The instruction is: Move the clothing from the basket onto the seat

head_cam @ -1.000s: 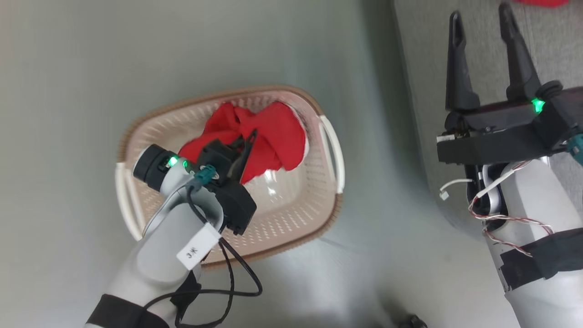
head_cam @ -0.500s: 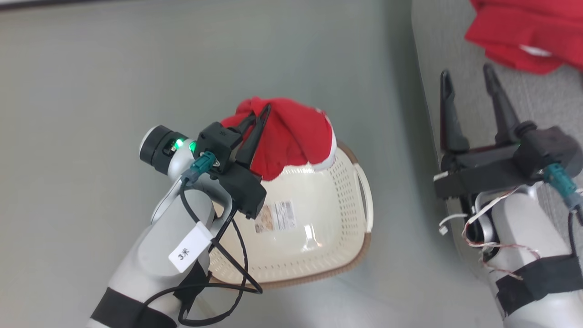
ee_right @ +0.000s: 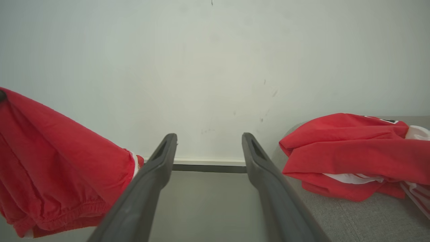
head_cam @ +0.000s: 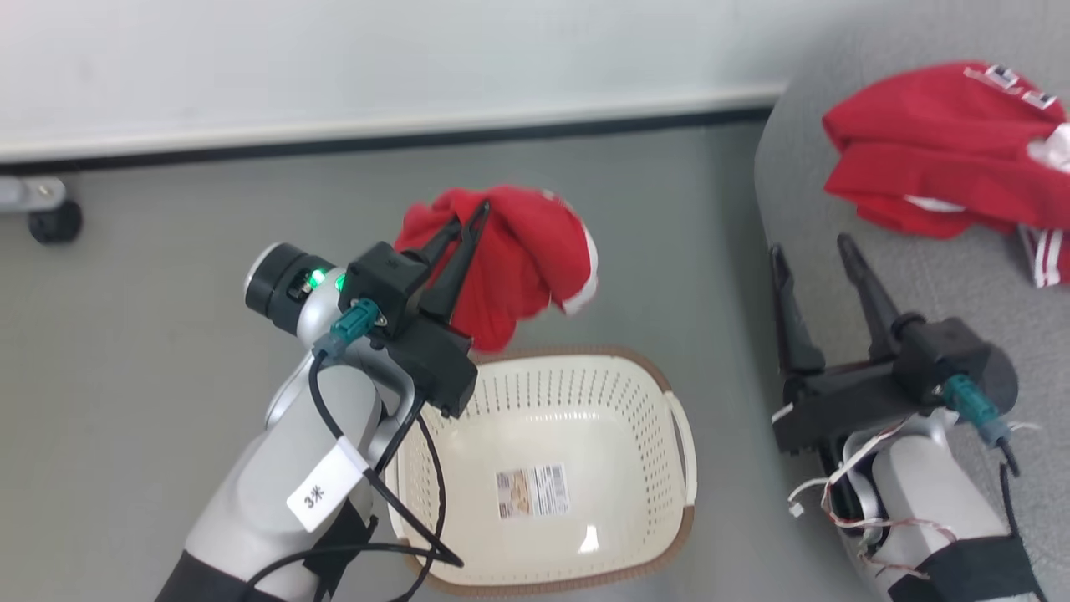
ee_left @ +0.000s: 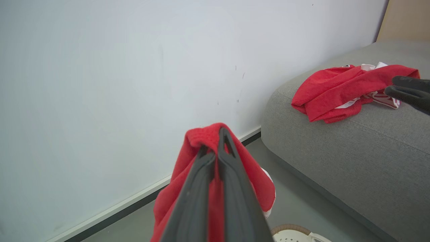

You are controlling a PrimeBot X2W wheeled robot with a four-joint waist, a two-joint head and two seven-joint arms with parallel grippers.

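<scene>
We find the floor (head_cam: 719, 276) left of the seat (head_cam: 945, 284) bare as far as the basket (head_cam: 543, 389), while on the seat itself a heap of clothing (head_cam: 936, 150) blocks the wall end and the right gripper (head_cam: 811, 247), fingers spread, hangs over its left edge.

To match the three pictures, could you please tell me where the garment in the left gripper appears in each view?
Head view: held garment, pinched by the left gripper, centre-left, above the basket in the picture.
Left wrist view: held garment at bottom centre, draped around the fingers.
Right wrist view: held garment at the left edge.
Shared landmark: the red pile on the grey sofa, at right throughout.
</scene>
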